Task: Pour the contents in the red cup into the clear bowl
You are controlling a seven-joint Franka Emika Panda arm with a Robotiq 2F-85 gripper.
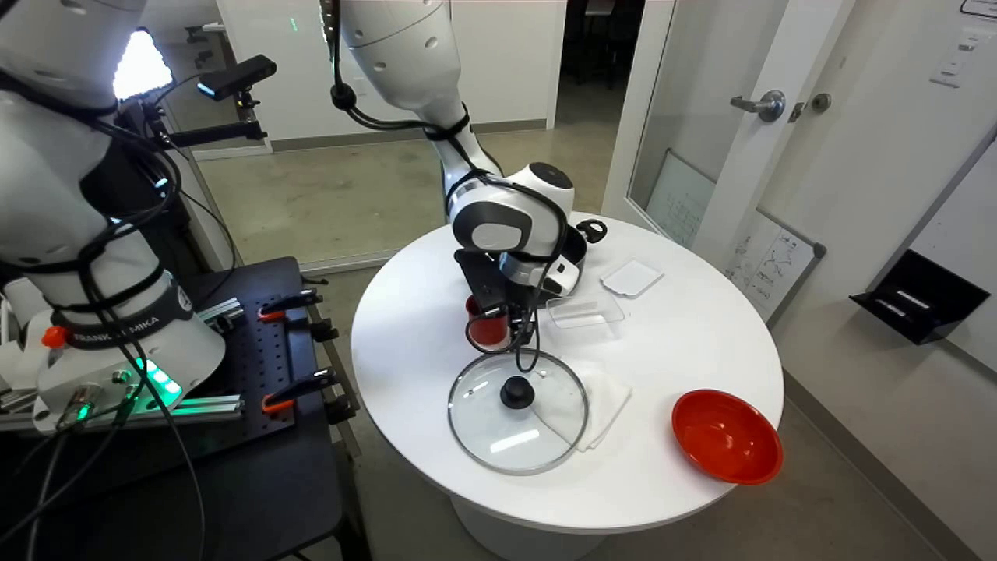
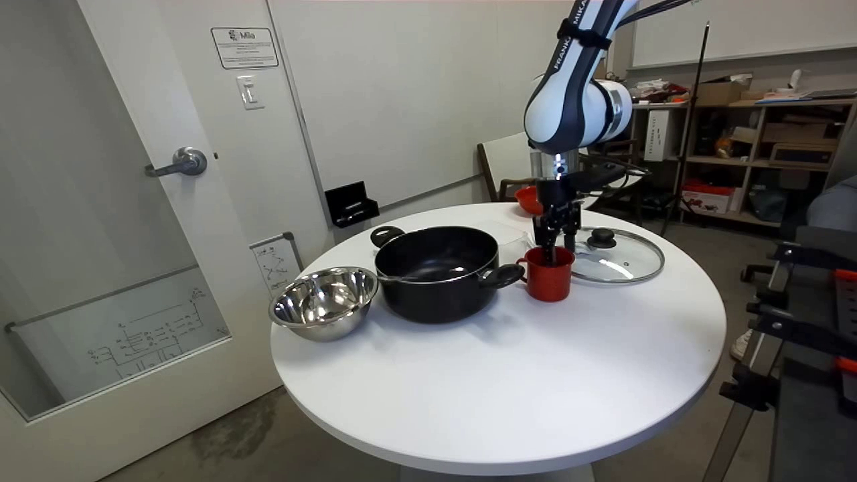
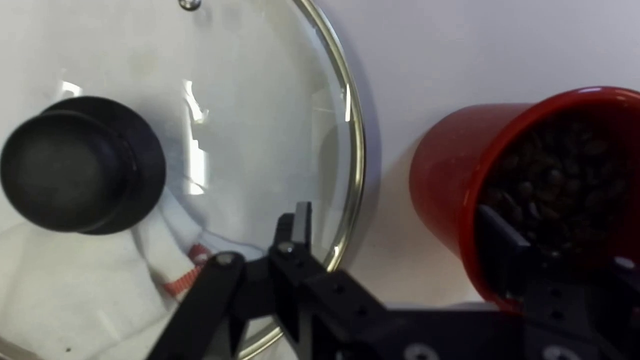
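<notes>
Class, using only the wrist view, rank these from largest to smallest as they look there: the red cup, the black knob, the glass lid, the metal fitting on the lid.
1. Glass lid, cut off by the picture's edges
2. Red cup, cut off at the right
3. Black knob
4. Metal fitting, at the top edge

Both exterior views look down across the table (image 2: 502, 381) from opposite sides, sharing lid (image 1: 514, 413) and cup (image 2: 549, 284); the wrist view faces downward, close over these two.

Arm (image 2: 572, 73) slants downward; wrist (image 2: 546, 166) hangs beneath it; fingers (image 3: 301, 225) point down, spread apart
</notes>
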